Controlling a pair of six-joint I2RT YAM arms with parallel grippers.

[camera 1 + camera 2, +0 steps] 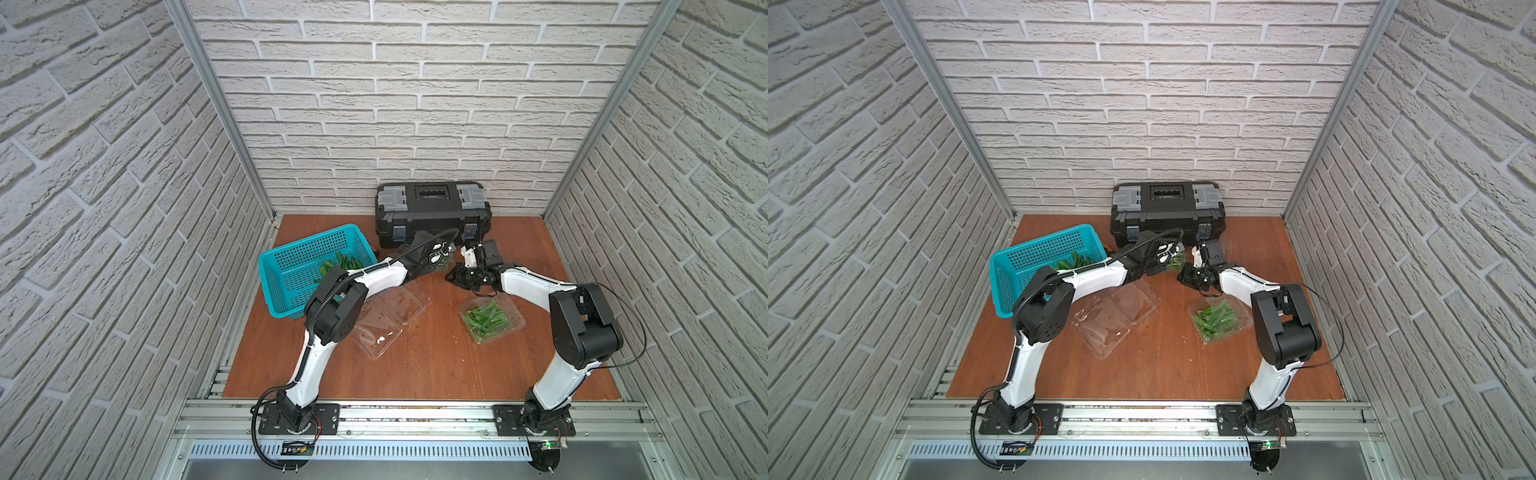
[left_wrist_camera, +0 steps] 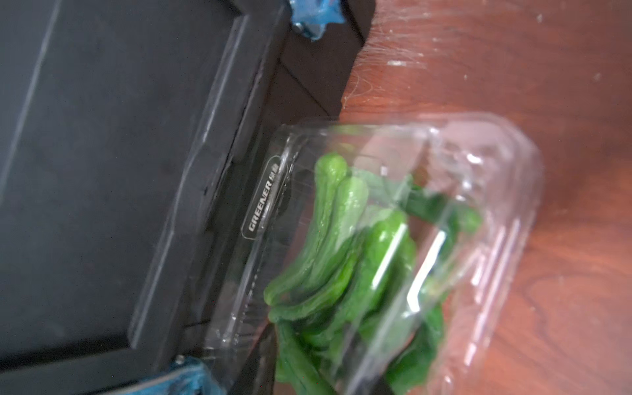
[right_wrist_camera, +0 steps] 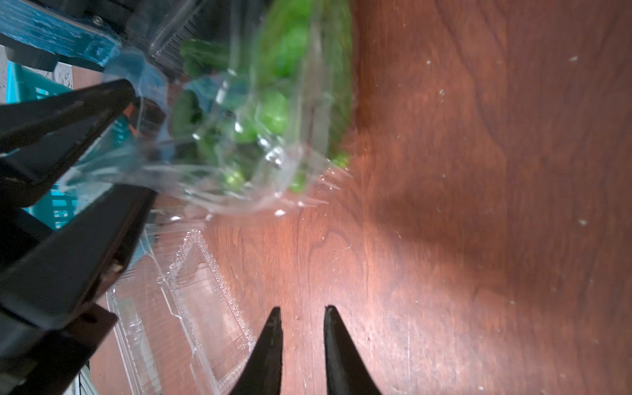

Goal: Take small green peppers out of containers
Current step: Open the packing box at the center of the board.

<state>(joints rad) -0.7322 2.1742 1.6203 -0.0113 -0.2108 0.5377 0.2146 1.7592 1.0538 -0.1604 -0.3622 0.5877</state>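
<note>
Left end effector (image 3: 142, 143) is closing on the clear edge of a container (image 2: 496, 205) of peppers (image 2: 342, 239); right end effector (image 3: 302, 307) hangs narrowly open, empty.

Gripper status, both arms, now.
Left gripper: jaws partly open, closing on the edge of the far container.
Right gripper: jaws slightly open, holding nothing.
</note>
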